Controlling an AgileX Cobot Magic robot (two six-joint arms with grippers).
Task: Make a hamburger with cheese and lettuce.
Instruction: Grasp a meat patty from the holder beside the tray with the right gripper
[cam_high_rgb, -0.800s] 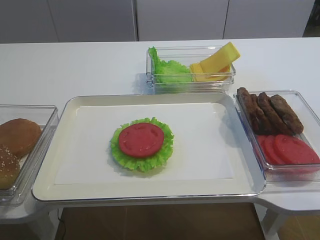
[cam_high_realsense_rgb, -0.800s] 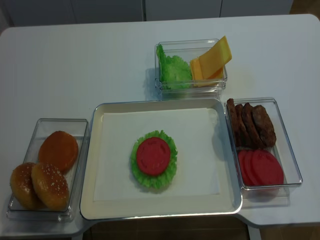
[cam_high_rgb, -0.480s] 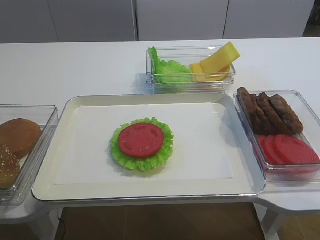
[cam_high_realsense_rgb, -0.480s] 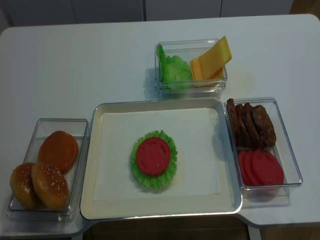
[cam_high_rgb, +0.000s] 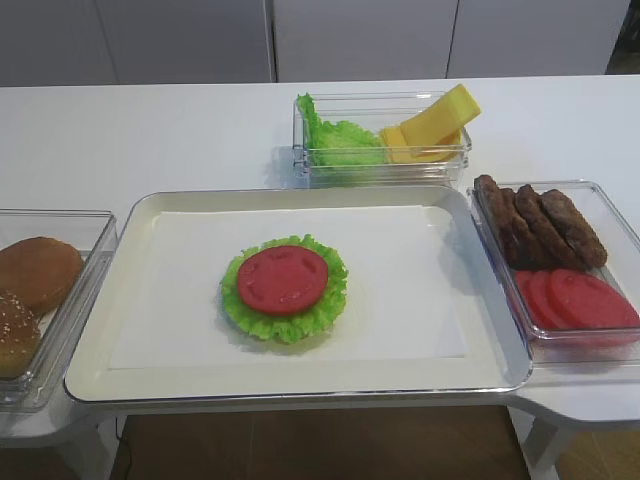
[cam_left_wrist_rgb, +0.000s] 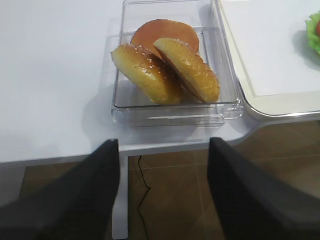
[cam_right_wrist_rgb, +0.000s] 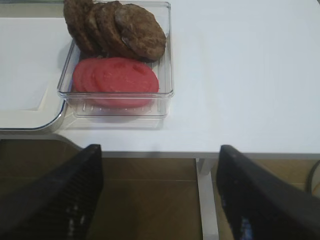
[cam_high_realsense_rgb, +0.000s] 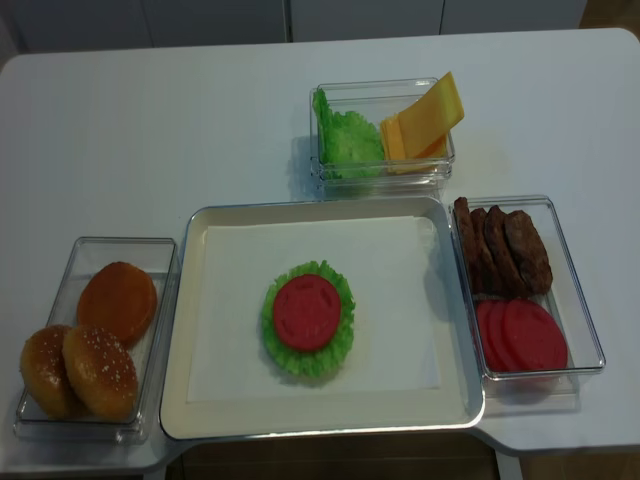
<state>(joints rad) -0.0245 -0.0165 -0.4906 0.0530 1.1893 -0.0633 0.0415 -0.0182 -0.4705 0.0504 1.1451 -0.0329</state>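
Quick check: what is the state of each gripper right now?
Left gripper: open, holding nothing.
Right gripper: open, holding nothing.

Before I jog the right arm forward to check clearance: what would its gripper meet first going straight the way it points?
Probably the clear box holding tomato slices and patties; the open right gripper hangs short of the table edge, height unclear.

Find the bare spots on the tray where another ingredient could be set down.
The tray liner is bare left and right of the hamburger, and behind it toward the cheese box. The side boxes of buns and patties are crowded.
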